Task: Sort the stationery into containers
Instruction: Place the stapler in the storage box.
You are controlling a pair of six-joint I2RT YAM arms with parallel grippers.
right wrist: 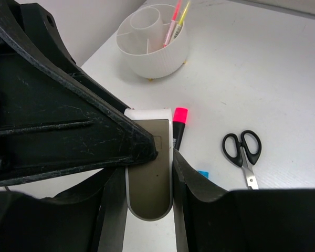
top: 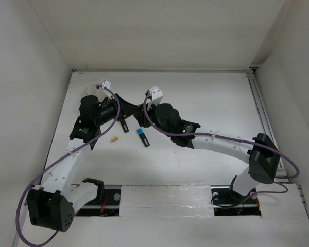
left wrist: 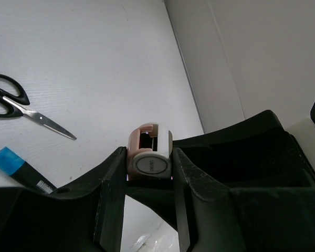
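My left gripper holds the small tan-grey block (right wrist: 149, 173), which has a white edge and a pinkish side (left wrist: 149, 155), above the table. My left gripper (left wrist: 149, 160) is shut on one end. My right gripper (right wrist: 148, 181) is letting go of the other. They meet at mid-table, left gripper (top: 124, 106) against right gripper (top: 139, 110). The white divided tub (right wrist: 152, 50) holds the pink and yellow pencils (right wrist: 173, 23). The scissors (right wrist: 242, 149) lie flat and also show in the left wrist view (left wrist: 16, 102). The pink highlighter (right wrist: 179, 119), blue highlighter (top: 142, 137) and beige eraser (top: 113, 138) lie on the table.
The tub (top: 90, 88) stands at the back left, partly hidden by my left arm. White walls close in the table on the left, back and right. A rail (top: 262, 113) runs along the right edge.
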